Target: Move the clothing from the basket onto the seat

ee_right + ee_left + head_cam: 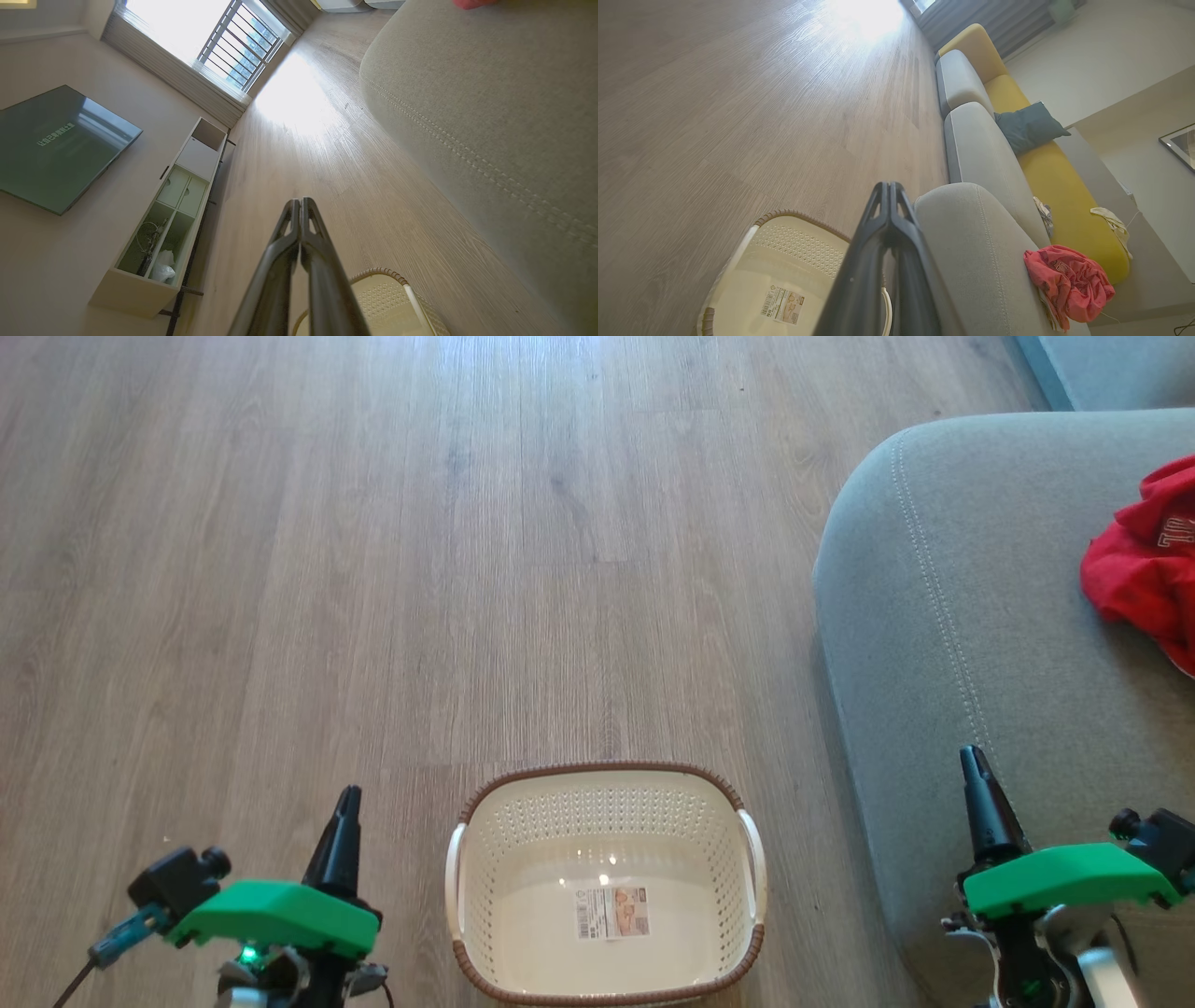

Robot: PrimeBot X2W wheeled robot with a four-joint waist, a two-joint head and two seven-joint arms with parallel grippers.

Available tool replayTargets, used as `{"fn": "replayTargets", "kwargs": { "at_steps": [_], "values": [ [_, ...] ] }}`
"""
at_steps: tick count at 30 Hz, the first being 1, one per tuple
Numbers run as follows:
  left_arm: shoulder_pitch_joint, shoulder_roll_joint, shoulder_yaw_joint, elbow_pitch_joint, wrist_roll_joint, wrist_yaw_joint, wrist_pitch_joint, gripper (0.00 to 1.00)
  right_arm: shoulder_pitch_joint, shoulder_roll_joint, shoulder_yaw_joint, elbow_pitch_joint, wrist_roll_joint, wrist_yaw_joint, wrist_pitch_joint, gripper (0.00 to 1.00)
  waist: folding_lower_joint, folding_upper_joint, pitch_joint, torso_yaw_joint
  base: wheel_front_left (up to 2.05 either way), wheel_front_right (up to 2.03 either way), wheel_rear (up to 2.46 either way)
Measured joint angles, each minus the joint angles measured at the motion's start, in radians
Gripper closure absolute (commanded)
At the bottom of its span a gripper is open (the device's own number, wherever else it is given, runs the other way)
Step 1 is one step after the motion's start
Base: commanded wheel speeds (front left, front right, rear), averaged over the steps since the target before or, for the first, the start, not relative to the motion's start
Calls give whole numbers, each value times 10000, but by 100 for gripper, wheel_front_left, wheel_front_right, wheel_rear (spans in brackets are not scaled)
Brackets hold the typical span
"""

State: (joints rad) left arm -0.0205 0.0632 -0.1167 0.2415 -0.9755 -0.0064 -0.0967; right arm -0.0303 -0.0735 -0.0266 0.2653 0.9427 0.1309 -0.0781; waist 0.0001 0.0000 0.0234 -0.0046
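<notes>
Cream perforated plastic basket (605,814) stood on the wood floor (373,569) in the head view; right of it, bright red fabric clothing (1144,560) lay on the grey-green upholstered seat (980,616). In the left wrist view, the left gripper (889,186) hung near the basket, jaws pressed together. In the right wrist view, the right gripper (300,201) did likewise.

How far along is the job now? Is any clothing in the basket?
Done: nothing yet; the red clothing lies on the seat, and the basket holds just its label sticker. In hand: nothing; left gripper and right gripper are shut, empty. Left: the red clothing.
</notes>
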Motion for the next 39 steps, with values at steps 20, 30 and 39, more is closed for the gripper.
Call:
{"fn": "replayTargets", "kwargs": {
  "at_steps": [20,30,39],
  "values": [
    [-31,12,529,67,-2150,-347,554,100,-15,40,-293,40,2174,-2,550,100,0,0,-67,15,0,0,0],
    [-67,12,802,111,-3227,-535,857,100,-20,54,-420,46,3275,-2,853,100,0,0,-100,22,0,0,0],
    [-217,12,993,207,-4311,-746,1145,100,-70,67,-616,54,4383,-2,1145,100,0,0,-134,30,0,0,0]
  ]
}}
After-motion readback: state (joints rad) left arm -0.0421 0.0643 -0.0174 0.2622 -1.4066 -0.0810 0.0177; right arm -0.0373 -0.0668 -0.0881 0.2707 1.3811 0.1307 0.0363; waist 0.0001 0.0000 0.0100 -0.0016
